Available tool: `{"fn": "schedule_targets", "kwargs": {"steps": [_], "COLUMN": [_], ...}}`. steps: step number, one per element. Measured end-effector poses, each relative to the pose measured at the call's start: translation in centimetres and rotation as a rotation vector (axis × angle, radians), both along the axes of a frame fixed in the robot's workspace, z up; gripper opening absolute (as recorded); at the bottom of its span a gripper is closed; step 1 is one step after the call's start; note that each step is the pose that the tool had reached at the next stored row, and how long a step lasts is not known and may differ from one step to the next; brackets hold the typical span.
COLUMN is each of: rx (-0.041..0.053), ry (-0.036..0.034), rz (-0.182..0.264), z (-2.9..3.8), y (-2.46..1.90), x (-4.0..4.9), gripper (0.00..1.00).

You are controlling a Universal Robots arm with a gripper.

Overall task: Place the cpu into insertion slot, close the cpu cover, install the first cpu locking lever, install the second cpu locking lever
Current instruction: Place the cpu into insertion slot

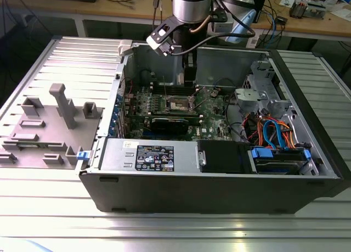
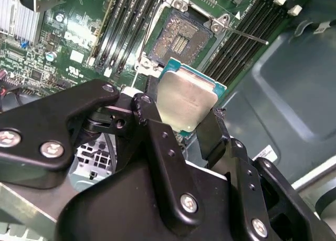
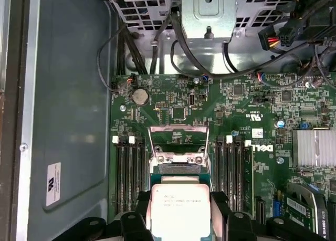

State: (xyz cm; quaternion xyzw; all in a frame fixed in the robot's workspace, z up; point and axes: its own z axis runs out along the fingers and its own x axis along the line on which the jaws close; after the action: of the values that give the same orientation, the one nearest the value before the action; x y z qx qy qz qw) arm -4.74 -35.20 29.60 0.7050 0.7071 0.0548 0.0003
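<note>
Two fingers (image 2: pixel 212 133) grip cpu (image 2: pixel 186 102) by opposite edges | metal top faces wrist cameras | socket (image 2: pixel 178 39) open nearby

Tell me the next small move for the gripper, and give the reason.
Probably ease the gripper toward the open insertion slot, squaring the cpu with it. The gripper clamps the chip clear of the board, the slot lies bare, and the cpu cover stands raised.

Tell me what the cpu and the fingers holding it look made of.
The cpu: silvery-grey top, likely metal, brushed matte sheen, green board rim. The fingers gripping it: matte black, plastic or coated metal, can't tell which.
</note>
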Motion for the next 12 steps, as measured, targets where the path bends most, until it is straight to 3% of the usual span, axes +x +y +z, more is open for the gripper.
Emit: {"fn": "schedule_targets", "kwargs": {"steps": [12], "rx": [0.0005], "ry": [0.0001], "rz": [0.000], "z": [-0.95], "y": [-0.01], "x": [0.00], "gripper": [0.54]}}
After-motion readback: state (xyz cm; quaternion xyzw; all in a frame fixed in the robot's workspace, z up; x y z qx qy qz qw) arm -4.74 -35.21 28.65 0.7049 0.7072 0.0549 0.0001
